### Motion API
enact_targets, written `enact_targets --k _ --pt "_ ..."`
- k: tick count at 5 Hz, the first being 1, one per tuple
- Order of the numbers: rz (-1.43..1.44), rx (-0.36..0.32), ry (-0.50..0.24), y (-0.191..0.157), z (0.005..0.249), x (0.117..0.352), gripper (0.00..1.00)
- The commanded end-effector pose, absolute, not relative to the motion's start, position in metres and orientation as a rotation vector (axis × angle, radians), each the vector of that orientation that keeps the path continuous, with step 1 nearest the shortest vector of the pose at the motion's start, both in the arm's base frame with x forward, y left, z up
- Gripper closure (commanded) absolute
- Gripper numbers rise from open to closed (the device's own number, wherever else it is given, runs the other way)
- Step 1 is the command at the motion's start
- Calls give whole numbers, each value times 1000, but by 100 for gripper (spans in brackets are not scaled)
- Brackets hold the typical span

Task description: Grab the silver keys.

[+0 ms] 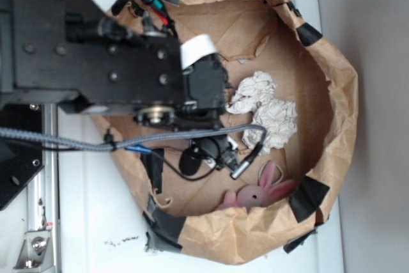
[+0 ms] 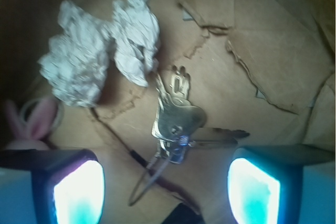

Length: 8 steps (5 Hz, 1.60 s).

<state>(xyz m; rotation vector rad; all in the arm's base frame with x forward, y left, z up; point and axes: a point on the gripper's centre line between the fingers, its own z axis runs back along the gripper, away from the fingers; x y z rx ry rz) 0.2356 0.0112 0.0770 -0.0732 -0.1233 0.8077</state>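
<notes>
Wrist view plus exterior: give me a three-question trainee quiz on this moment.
1. True or false: the hand is shut on the bunch of thin silver metal keys.
2. What lies up-left of the keys in the wrist view: A) crumpled white paper wad, B) pink plush bunny?
3. What container holds everything?

Key: 1 false, the fingers stand apart with the keys below them, untouched. 2 A. 3 The brown paper bag with black tape.

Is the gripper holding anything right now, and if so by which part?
Nothing. The gripper is open, with the silver keys lying loose below its fingers.
</notes>
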Motion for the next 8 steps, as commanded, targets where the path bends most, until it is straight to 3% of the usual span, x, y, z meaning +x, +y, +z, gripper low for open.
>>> enact_targets --k 1,4,5,6,8 --pt "802 -79 -170 23 84 231 0" --pt "841 -85 -192 12 60 249 0" --pt "831 -83 -173 20 47 221 0" --pt "841 -80 -187 24 43 209 100" --pt "835 -92 -188 24 50 215 100"
